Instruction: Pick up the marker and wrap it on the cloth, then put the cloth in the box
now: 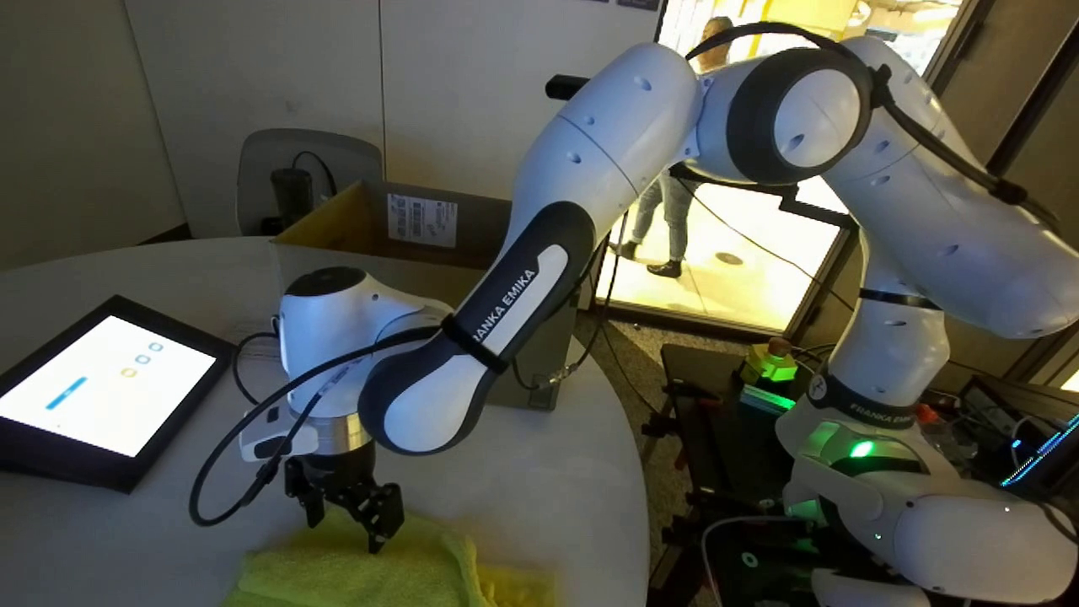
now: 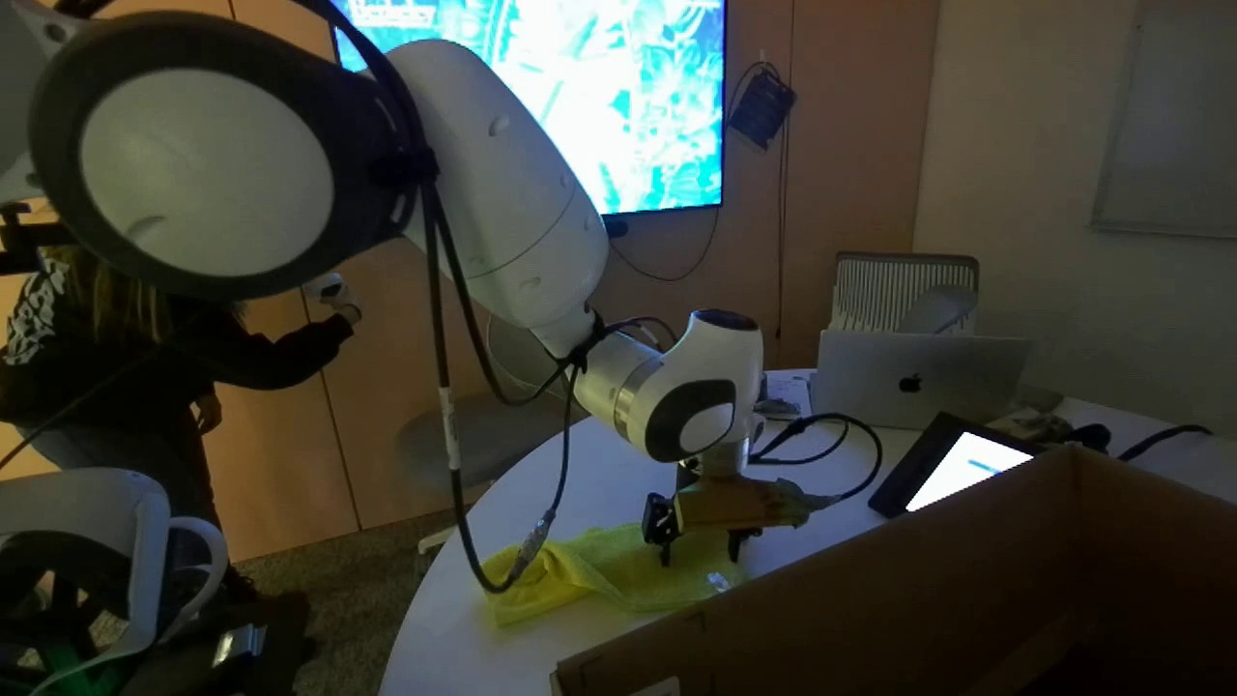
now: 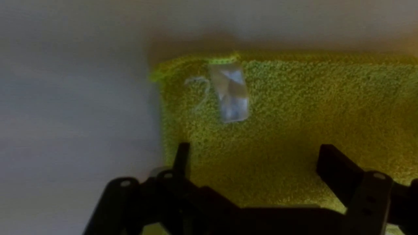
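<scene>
The yellow-green cloth lies folded on the white table in both exterior views (image 1: 362, 577) (image 2: 618, 570). It fills much of the wrist view (image 3: 310, 104), where a clear tag (image 3: 230, 94) shows near one corner. My gripper points down over the cloth in both exterior views (image 1: 346, 529) (image 2: 701, 558). In the wrist view my gripper (image 3: 254, 148) is open, fingers wide apart, with nothing held between them. Whether the fingertips touch the cloth I cannot tell. The brown cardboard box stands open on the table (image 1: 480, 236) (image 2: 821, 609). No marker shows; it is hidden or out of view.
A black-framed tablet (image 1: 110, 388) with a lit screen lies on the table, also partly visible behind the box (image 2: 966, 474). A silver laptop (image 2: 918, 377) stands farther back. A cable loop (image 1: 198, 472) hangs beside the wrist. The round table's edge (image 1: 636, 472) curves near the cloth.
</scene>
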